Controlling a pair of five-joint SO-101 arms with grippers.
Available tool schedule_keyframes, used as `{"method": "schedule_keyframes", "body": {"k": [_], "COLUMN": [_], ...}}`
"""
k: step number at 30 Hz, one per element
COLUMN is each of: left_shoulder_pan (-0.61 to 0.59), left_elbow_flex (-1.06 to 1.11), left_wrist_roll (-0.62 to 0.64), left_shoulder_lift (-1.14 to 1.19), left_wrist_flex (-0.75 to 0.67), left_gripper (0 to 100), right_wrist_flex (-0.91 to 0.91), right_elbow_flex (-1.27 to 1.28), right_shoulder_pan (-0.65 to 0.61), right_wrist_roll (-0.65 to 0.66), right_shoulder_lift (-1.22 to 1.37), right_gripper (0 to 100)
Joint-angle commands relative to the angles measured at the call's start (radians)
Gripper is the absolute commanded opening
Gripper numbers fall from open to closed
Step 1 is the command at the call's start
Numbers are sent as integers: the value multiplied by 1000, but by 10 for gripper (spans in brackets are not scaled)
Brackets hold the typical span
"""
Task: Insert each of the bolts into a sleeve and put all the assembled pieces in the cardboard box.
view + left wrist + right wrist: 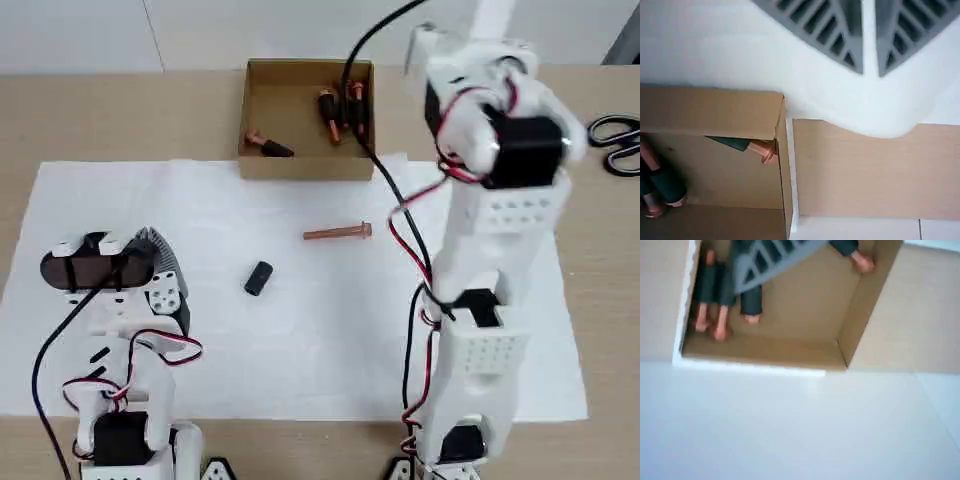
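The cardboard box [300, 165] stands at the back of the white paper and holds several bolts in dark sleeves [340, 112], plus one more assembled piece [268, 146] at its left side. On the paper lie a bare copper bolt [338, 233] and, closer to me, a loose black sleeve [258, 278]. My left gripper [155, 252] sits low at the near left, shut and empty, with its grey fingers [830, 30] over the paper. My right arm [490, 140] stretches to the box. My right gripper [747, 282] hangs above the pieces [715, 315] inside the box [860, 315].
Scissors [615, 140] lie on the wooden table at the far right edge. A black cable [365, 60] from the right arm crosses over the box. White paper [300, 350] covers the work area between both arms.
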Motion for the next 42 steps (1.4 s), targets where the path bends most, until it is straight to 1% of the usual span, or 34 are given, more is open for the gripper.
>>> {"method": "schedule_keyframes", "body": {"k": [1,2,4,8,12,15,19,22,26,30,34,42], "left_shoulder_pan": [6,6,6,6,9,54,150,215,255,250,255,252], "left_elbow_flex": [-8,-8,-8,-7,-5,-4,-4,-4,-2,-2,-2,13], "left_wrist_roll": [3,3,3,3,3,3,3,3,3,-2,-2,-2], "left_shoulder_lift": [-8,-8,-8,-8,-8,-8,-8,-8,-8,-8,-8,-8], "left_wrist_flex": [-31,-40,-55,-91,-109,-107,-107,-107,-107,-106,-106,-106], "left_gripper": [6,6,6,6,6,6,6,6,6,6,6,6], "right_wrist_flex": [15,16,18,18,18,12,10,10,8,10,12,7], "right_elbow_flex": [-34,-34,-34,-34,-34,-34,-32,-32,-32,-29,161,724], "right_shoulder_pan": [-2,-5,-7,-7,-8,-8,-4,-2,-2,-2,-4,-7], "right_wrist_roll": [112,150,187,183,183,181,181,181,181,187,187,180], "right_shoulder_lift": [-127,-148,-185,-277,-421,-567,-791,-894,-946,-944,-921,-914], "right_gripper": [296,296,296,296,296,296,296,296,296,296,296,296]}}
